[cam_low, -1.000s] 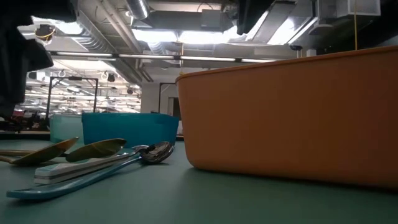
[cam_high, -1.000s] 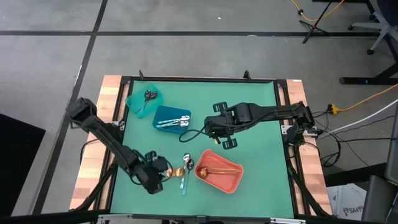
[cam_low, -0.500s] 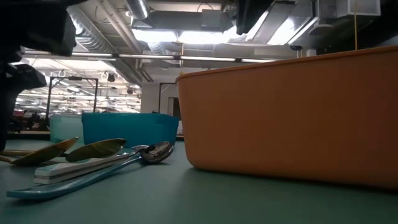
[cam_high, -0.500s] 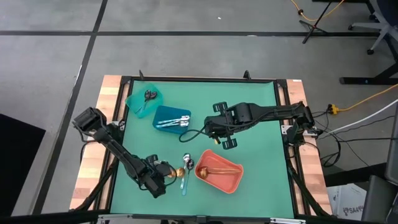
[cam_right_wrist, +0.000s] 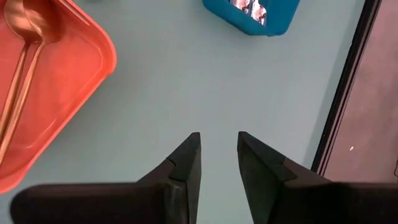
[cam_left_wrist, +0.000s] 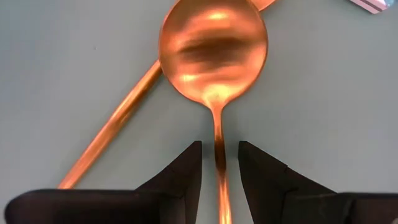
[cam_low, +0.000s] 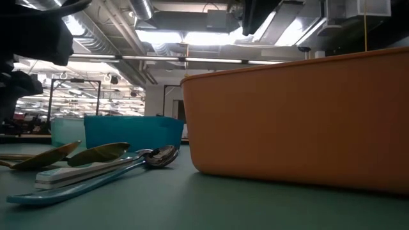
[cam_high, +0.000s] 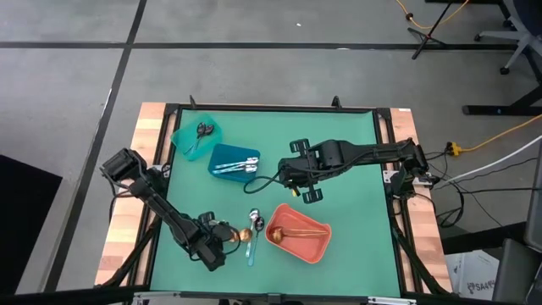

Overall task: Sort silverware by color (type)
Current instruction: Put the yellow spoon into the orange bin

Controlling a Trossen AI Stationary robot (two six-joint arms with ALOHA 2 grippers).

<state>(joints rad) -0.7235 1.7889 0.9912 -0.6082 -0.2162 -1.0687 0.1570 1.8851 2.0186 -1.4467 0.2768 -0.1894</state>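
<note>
Since a second ago the left arm has drawn its elbow in a little and its tool has settled low beside the loose pieces near the front of the green counter; the right arm has not shifted. The left tool's fingers stand slightly apart on either side of the thin neck of a copper spoon lying on the counter, its bowl just beyond the tips, and I cannot tell whether they touch it. A second copper handle lies at an angle beside it. Just next to these lie a silver spoon and a light-blue-handled piece. More copper spoons rest in the coral bin, silver pieces in the blue bin, dark ones in the teal bin. The right tool hovers over bare counter between the blue and coral bins, fingers apart, empty.
</note>
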